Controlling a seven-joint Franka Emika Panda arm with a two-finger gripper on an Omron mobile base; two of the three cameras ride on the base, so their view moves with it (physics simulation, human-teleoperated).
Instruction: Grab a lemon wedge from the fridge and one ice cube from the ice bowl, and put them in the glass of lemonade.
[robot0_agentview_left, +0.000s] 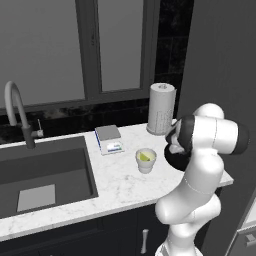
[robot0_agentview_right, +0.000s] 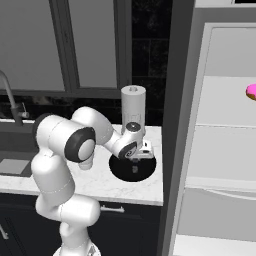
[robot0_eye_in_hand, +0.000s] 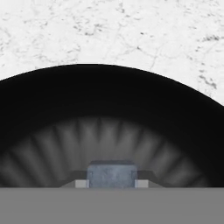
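My gripper (robot0_agentview_right: 134, 169) points straight down into the ice bowl (robot0_agentview_right: 120, 172), a shallow black dish on the marble counter beside the fridge (robot0_agentview_right: 220, 150). In the hand view a pale blue-grey ice cube (robot0_eye_in_hand: 112, 174) sits on the ribbed floor of the ice bowl (robot0_eye_in_hand: 109, 100), and my gripper (robot0_eye_in_hand: 112, 183) has one fingertip pressed against each side of it. The glass of lemonade (robot0_agentview_left: 146, 160) stands upright on the counter to the left of the arm. A yellower bit floats in its liquid, too small to tell whether it is the lemon wedge.
A tall white perforated cylinder (robot0_agentview_right: 133, 107) stands just behind the bowl. The fridge is open, with pale shelves and a pink doughnut (robot0_agentview_right: 251, 91). A small flat scale (robot0_agentview_left: 108, 139) lies left of the cup, and beyond it are the sink (robot0_agentview_left: 45, 175) and faucet (robot0_agentview_left: 17, 112).
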